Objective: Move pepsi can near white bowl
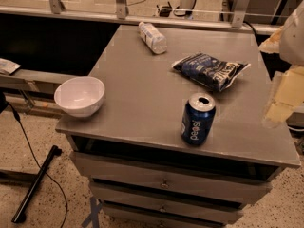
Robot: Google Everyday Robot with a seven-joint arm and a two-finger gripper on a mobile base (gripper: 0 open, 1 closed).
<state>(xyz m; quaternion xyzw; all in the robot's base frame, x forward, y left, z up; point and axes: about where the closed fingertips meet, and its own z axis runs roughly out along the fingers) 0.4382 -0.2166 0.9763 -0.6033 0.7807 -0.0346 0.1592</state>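
The pepsi can (197, 118) stands upright near the front edge of the grey cabinet top (137, 94), right of centre, with its tab opening showing. The white bowl (79, 95) sits at the front left corner of the top, well apart from the can. My gripper (281, 99) shows as a pale blurred shape at the right edge of the view, beside the cabinet's right edge and to the right of the can, not touching it.
A blue crinkled chip bag (210, 70) lies behind the can. A clear plastic bottle (152, 37) lies on its side at the back. Drawers (164, 182) are below the top. A black pole and cable (35, 184) lie on the floor at the left.
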